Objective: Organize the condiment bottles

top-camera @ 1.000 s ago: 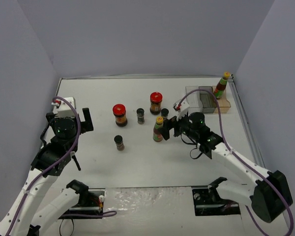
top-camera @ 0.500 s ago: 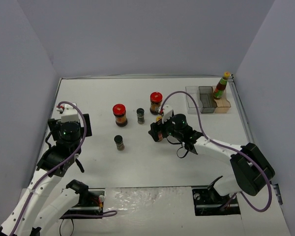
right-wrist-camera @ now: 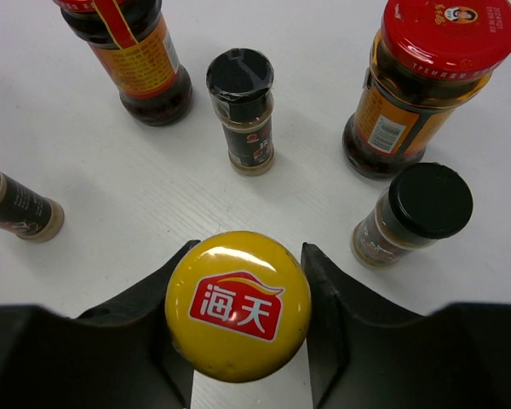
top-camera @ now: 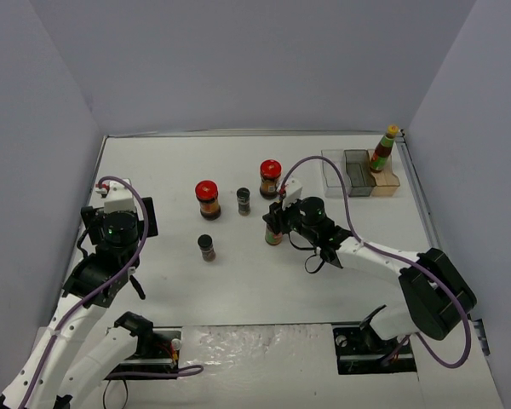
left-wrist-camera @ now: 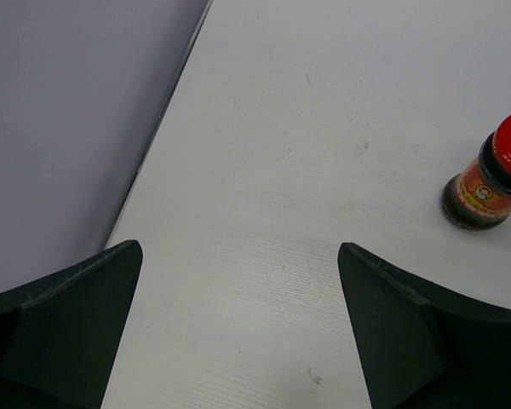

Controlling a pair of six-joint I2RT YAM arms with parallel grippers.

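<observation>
My right gripper (right-wrist-camera: 249, 249) is shut on the neck of a slim yellow-capped sauce bottle (right-wrist-camera: 238, 305), which stands upright mid-table (top-camera: 274, 232). Around it stand two red-lidded jars (top-camera: 207, 198) (top-camera: 270, 177) and small black-capped jars (top-camera: 244, 200) (top-camera: 206, 246); a third black-capped jar (right-wrist-camera: 417, 213) shows in the right wrist view. A second yellow-capped bottle (top-camera: 385, 149) stands in the tray's right compartment. My left gripper (left-wrist-camera: 240, 251) hangs open over bare table at the left, with one red-lidded jar (left-wrist-camera: 490, 183) off to its right.
The three-compartment plastic tray (top-camera: 354, 173) sits at the back right, near the table's right edge. Grey walls enclose the table on three sides; the left wall (left-wrist-camera: 68, 128) runs close beside my left gripper.
My right gripper swung left onto the yellow-capped bottle and closed on its neck. The left arm shifted slightly and stayed open.
</observation>
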